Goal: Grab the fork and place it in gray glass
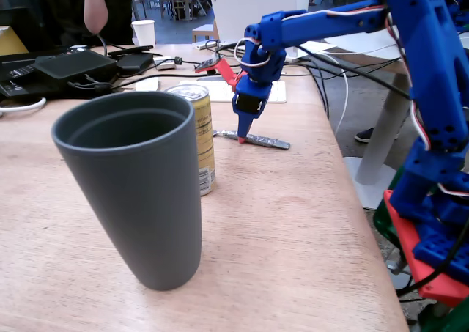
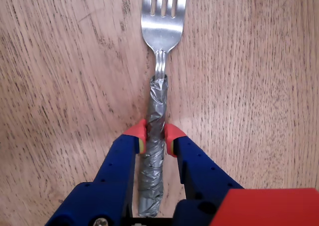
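The fork [image 2: 160, 31] is seen flat on the wooden table [image 2: 259, 86], tines up at 12 o'clock in the wrist view and the tape-wrapped handle running down to 6 o'clock. The claw [image 2: 155, 137] is pinched right onto that taped handle, roughly halfway along it, with one red-tipped finger [image 2: 138, 132] pressed to the 9 o'clock side and the other to the 3 o'clock side. Both tips look to be touching the tape, and the fork is not seen lifted off the wood.

In the fixed view the blue arm is reached in from 2 o'clock and the claw [image 1: 242, 135] is pointed straight down at the fork [image 1: 265, 141], which is laid out near the middle of the table [image 1: 293, 237]. The gray glass [image 1: 135, 189] is stood upright at about 8 o'clock from the claw, well apart from it and closest to the camera. A yellow drink can [image 1: 201, 138] is parked just behind the glass, between it and the fork. Up at 11 o'clock a white paper cup [image 1: 143, 31] is spotted, with black gear [image 1: 73, 64] and cables nearby.
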Tool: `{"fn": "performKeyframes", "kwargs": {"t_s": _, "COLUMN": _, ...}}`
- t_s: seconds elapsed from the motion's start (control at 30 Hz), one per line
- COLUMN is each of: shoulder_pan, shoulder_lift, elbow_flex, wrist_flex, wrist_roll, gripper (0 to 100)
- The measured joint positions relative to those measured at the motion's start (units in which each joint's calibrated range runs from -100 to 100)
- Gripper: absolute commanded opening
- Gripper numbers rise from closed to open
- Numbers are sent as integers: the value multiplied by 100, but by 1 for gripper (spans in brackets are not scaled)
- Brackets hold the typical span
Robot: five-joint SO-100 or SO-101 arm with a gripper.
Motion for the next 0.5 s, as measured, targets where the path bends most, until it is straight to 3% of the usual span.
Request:
{"fn": "performKeyframes", "kwargs": {"t_s": 0.17, "shoulder_pan": 9, "shoulder_lift": -424, "elbow_flex": 27, "wrist_flex": 356, "wrist_roll": 0, "gripper": 0}}
{"fn": "performKeyframes", "kwargs": {"t_s": 0.5, "shoulder_pan": 9, "shoulder_lift": -3649, "elbow_flex": 622, "wrist_flex": 2104, "wrist_roll": -5, "gripper": 0}}
